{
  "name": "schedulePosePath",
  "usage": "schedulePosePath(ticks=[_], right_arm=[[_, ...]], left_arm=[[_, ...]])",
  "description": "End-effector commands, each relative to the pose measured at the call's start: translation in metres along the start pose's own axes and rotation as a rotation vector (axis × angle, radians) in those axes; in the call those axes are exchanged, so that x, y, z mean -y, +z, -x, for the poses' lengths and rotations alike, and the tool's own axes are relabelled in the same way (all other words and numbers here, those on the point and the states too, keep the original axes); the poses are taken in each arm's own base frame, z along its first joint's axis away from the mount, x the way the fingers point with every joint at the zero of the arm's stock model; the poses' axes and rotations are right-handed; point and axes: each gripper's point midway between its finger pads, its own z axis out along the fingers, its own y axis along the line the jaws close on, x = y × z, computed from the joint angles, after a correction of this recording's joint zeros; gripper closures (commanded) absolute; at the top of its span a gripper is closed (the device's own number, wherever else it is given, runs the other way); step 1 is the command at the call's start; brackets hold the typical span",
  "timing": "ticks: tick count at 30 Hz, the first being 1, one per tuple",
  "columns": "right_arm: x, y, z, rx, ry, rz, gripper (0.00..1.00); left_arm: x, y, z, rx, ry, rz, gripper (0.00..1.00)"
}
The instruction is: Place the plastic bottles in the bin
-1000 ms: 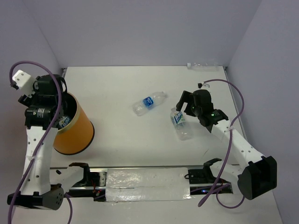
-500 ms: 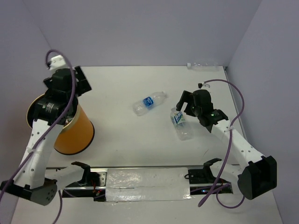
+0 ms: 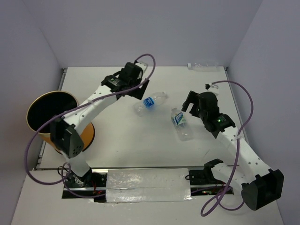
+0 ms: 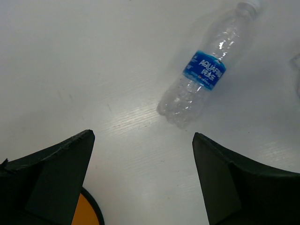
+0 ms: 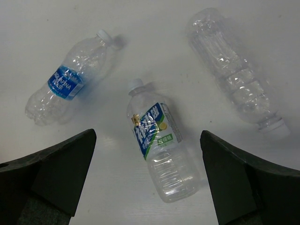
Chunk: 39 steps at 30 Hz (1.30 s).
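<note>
i'm swinging my left claw (image 4: 142, 136), apart and empty, off the bin (image 3: 29, 115) to the blue-labelled bottle (image 4: 204, 70) for the next pick, right claw (image 5: 147, 134) hanging apart over the green-labelled bottle (image 5: 157, 150).

- There's a wide gap between the left fingers (image 4: 56, 173), with only bare bench (image 4: 93, 56) under it.
- The blue-label bottle (image 4: 206, 70) lies just beyond them, with open bench all round it.
- The right fingers (image 5: 51, 173) are spread over the green-label bottle (image 5: 159, 145), with room on both its flanks.
- A clear bottle (image 5: 234, 75) lies near on one side, not touching.
- The bin (image 3: 51, 112) mouth is uncovered, and the left arm (image 3: 93, 101) slants close past its rim.
</note>
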Motion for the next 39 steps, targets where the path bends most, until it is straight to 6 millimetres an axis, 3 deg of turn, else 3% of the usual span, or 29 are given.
schedulePosePath(ticks=[1, 5, 6, 9, 18, 21, 22, 23, 26, 28, 29, 30, 31, 34, 35, 36, 37, 39], right_arm=[[-0.008, -0.017, 0.027, 0.059, 0.028, 0.037, 0.0], [-0.015, -0.025, 0.034, 0.075, 0.051, 0.081, 0.0], [-0.016, -0.027, 0.037, 0.085, 0.051, 0.083, 0.0], [-0.012, -0.029, 0.039, 0.089, 0.042, 0.066, 0.0], [-0.01, -0.022, 0.032, 0.07, 0.042, 0.06, 0.0], [-0.011, -0.021, 0.033, 0.069, 0.039, 0.058, 0.0], [-0.01, -0.021, 0.033, 0.069, 0.035, 0.055, 0.0], [-0.011, -0.021, 0.034, 0.069, 0.035, 0.055, 0.0], [-0.012, -0.021, 0.035, 0.066, 0.03, 0.057, 0.0], [-0.014, -0.021, 0.036, 0.062, 0.03, 0.067, 0.0], [-0.019, -0.022, 0.038, 0.061, 0.033, 0.086, 0.0], [-0.021, -0.021, 0.038, 0.057, 0.033, 0.094, 0.0], [-0.025, -0.023, 0.041, 0.061, 0.035, 0.107, 0.0], [-0.031, -0.022, 0.044, 0.06, 0.034, 0.13, 0.0], [-0.033, -0.022, 0.045, 0.062, 0.038, 0.139, 0.0], [-0.034, -0.021, 0.047, 0.069, 0.04, 0.145, 0.0], [-0.036, -0.019, 0.045, 0.062, 0.038, 0.15, 0.0], [-0.039, -0.015, 0.042, 0.052, 0.037, 0.165, 0.0]], left_arm=[[0.028, 0.019, 0.016, 0.027, 0.12, -0.084, 0.01], [0.046, 0.057, 0.002, -0.044, 0.179, -0.101, 0.01], [0.054, 0.074, -0.012, -0.093, 0.2, -0.106, 0.01], [0.065, 0.101, -0.028, -0.139, 0.225, -0.088, 0.01], [0.084, 0.158, -0.082, -0.248, 0.261, -0.1, 0.02], [0.086, 0.16, -0.087, -0.259, 0.245, -0.098, 0.19], [0.083, 0.157, -0.086, -0.26, 0.236, -0.083, 0.36], [0.081, 0.154, -0.083, -0.251, 0.226, -0.076, 0.44], [0.072, 0.125, -0.054, -0.173, 0.168, -0.059, 0.59], [0.061, 0.088, -0.019, -0.082, 0.104, -0.048, 0.58], [0.049, 0.057, 0.004, -0.01, 0.059, -0.028, 0.57], [0.041, 0.042, 0.012, 0.019, 0.04, -0.016, 0.56], [0.021, 0.006, 0.035, 0.106, -0.019, 0.022, 0.56], [-0.021, -0.045, 0.052, 0.197, -0.121, 0.099, 0.54], [-0.047, -0.08, 0.059, 0.26, -0.172, 0.148, 0.53], [-0.063, -0.09, 0.054, 0.271, -0.199, 0.182, 0.53], [-0.096, -0.122, 0.055, 0.335, -0.274, 0.234, 0.52], [-0.142, -0.141, 0.036, 0.348, -0.371, 0.341, 0.52]])
